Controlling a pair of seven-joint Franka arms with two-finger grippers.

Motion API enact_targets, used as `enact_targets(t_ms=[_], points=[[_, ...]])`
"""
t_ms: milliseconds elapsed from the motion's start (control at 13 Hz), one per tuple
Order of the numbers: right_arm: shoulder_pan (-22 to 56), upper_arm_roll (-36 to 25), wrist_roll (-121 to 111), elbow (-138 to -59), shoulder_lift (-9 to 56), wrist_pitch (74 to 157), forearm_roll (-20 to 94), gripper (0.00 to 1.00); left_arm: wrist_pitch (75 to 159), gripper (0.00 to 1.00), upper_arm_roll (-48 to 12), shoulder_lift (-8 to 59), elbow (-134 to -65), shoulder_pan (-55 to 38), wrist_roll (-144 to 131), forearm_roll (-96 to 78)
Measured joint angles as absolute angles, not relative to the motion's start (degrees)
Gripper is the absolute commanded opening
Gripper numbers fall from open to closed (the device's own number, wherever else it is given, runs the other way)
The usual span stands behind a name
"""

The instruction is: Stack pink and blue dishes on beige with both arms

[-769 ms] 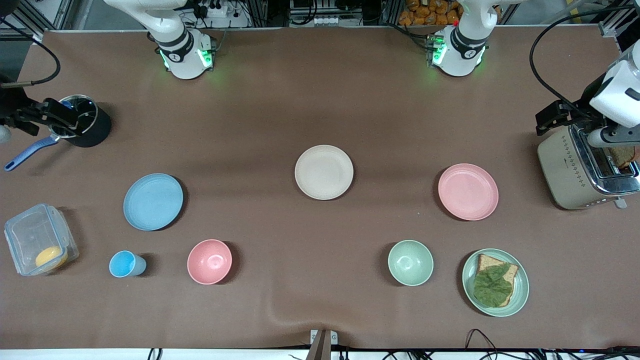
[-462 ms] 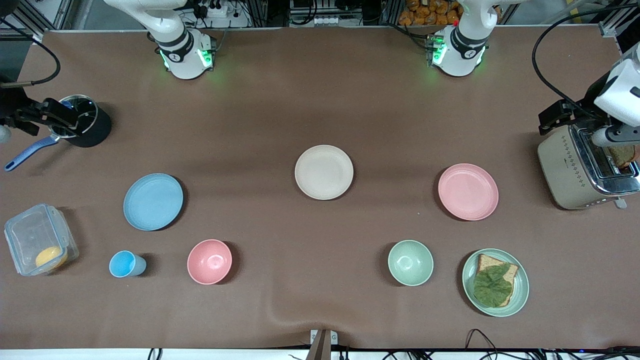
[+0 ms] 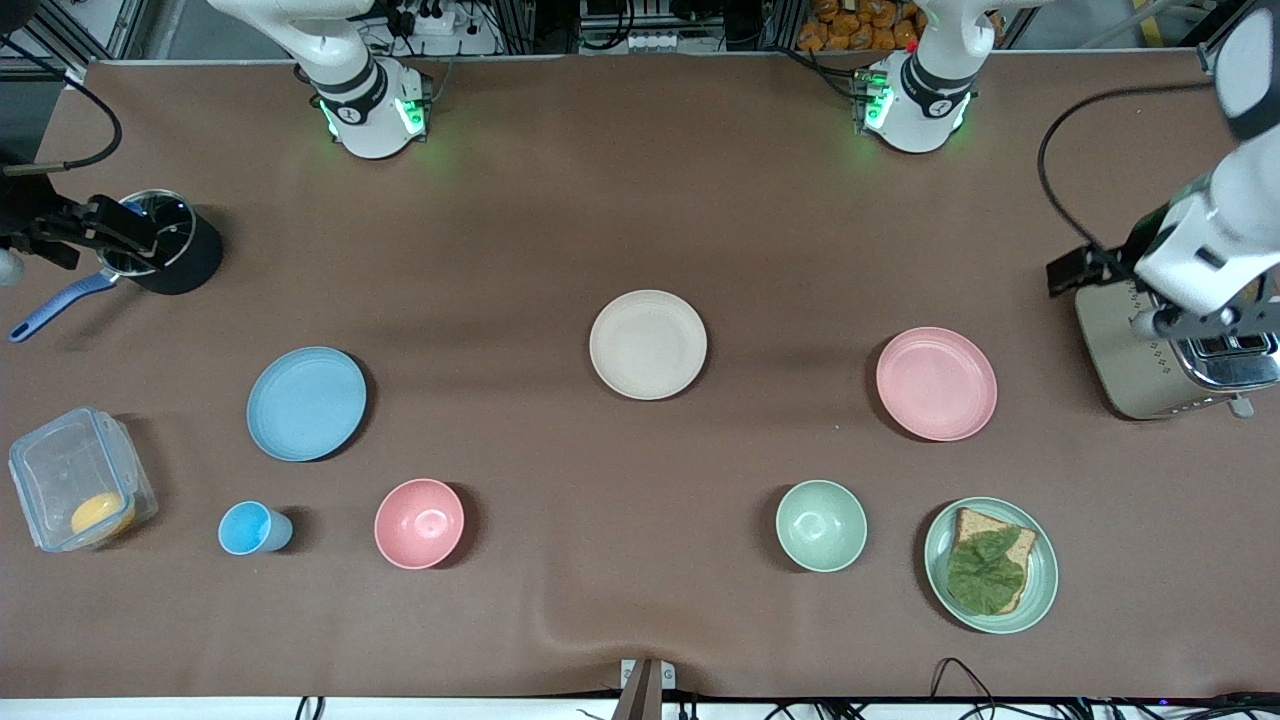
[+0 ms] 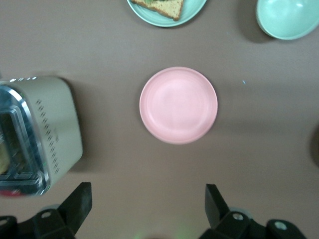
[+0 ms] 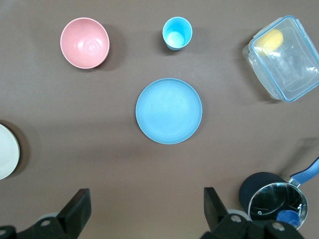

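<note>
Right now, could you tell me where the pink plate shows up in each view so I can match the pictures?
Front view: pink plate lies toward the left arm's end, beside the toaster.
Left wrist view: pink plate sits mid-picture, apart from the toaster.
Right wrist view: not in it.
Shared landmark: the toaster, in the front and left wrist views.

White arms [image 3: 1205, 245], black bands, green-lit bases [image 3: 915, 105].

Pink plate [image 3: 936, 383], blue plate [image 3: 306, 403], beige plate [image 3: 648, 344] between them, all flat, apart
</note>
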State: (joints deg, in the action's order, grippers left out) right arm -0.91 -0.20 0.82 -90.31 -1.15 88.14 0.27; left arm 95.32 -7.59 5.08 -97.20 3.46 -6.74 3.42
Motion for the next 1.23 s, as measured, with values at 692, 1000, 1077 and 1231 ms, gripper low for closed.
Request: enact_targets(t_ms=[692, 1000, 1077, 1231], points=[[-6.24, -0.43, 0.79, -91.88, 9.33, 85.18, -2.36, 1.0, 133.57, 1.0, -7.23, 11.69, -126.28, 10.63, -6.0, 6.93], [-9.02, -0.51, -0.91, -93.06, 23.94, 95.29, -2.28, 1.0, 137.66, 0.9, -7.22, 17.96, -126.32, 12.5, -6.0, 6.85], [-9.06, -0.5, -0.92, -93.54, 26.37, 98.01, -2.29, 1.0, 138.65, 0.87, -7.22, 19.53, -126.28, 12.67, -6.0, 6.73], [-9.12, -0.51, -0.92, -97.22, 28.64, 105.48, -2.3, 1.0, 139.78, 0.8, -7.26, 22.08, -125.95, 12.7, -6.0, 6.58]])
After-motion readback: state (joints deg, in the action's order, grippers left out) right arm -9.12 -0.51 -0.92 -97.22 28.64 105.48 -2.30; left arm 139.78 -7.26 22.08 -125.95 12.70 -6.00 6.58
